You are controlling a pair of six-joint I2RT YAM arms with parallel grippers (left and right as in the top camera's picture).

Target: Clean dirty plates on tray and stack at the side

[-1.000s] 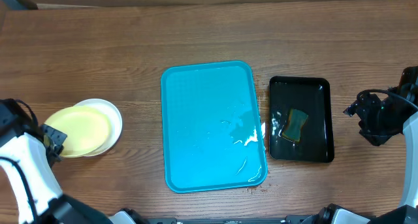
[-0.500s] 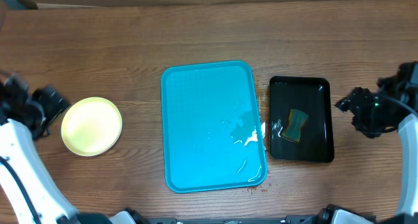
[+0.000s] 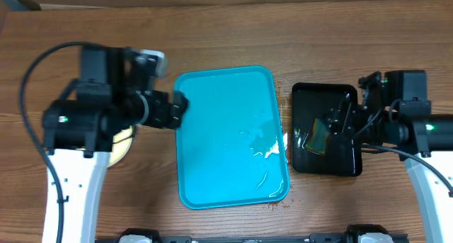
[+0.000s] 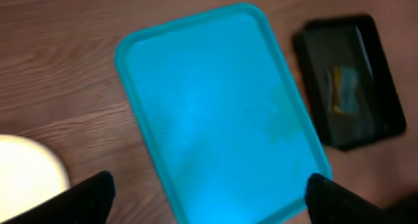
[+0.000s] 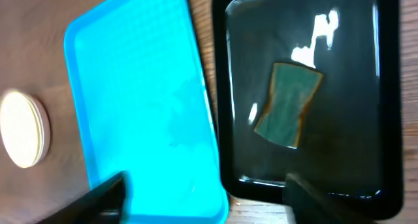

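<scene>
**Ann:** Overhead first. The turquoise tray lies mid-table with no plate on it, only a shiny, wet-looking patch towards its lower right corner.

**Ben:** And the plates show as a pale sliver on the wood left of the tray, not touching it (the left arm covers the rest).

**Ann:** The left gripper hangs at the tray's left rim. From this height he cannot tell how its jaws stand.

**Ben:** On the other side, the black tray sits just beside the turquoise one. The right gripper hovers over it, just right of the sponge.

**Ann:** Left wrist now, and it is blurred. The left gripper has its fingers spread wide with nothing between them. The tray fills the view beneath, and a white plate edge peeks in at lower left.

**Ben:** Right wrist. The right gripper is also parted and empty. The sponge lies tilted in the black tray, with bright glints near it.

**Ann:** The turquoise tray is bare here too. The plates sit stacked on the wood at far left, clear of its rim.
</scene>
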